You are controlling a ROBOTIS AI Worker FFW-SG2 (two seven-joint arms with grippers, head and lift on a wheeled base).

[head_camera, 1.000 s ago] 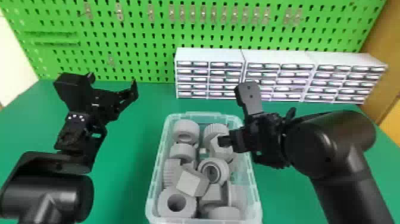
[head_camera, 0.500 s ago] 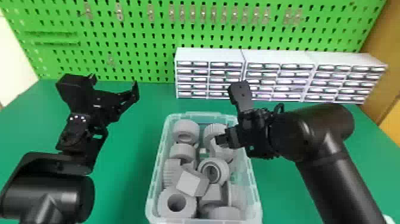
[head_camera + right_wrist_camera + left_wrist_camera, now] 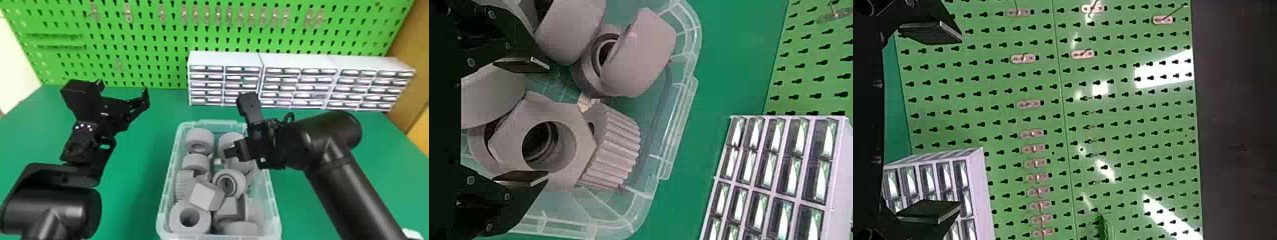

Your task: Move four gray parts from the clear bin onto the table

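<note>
"While the white drawers (image 3: 297, 86) stand at two o'clock, where's the clear bin (image 3: 164, 194)?"
"Six, holding gray parts (image 3: 201, 196)."
"In the way?"
"Right gripper (image 3: 236, 124), over its one o'clock side, jaws wide; left gripper (image 3: 123, 91), ten o'clock, also wide."

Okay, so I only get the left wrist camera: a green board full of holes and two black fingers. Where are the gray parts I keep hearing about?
Observer: The gray parts are heaped in the clear bin, which stands on the green table.
Operator: And the other metal hand, what's it up to?
Observer: The right gripper is over the bin, its two fingers spread apart.
Operator: Ooh, is anything right by those fingers?
Observer: Yes, a six-sided gray part with a round hole; from the right wrist, the hole appears between the fingertips.
</note>
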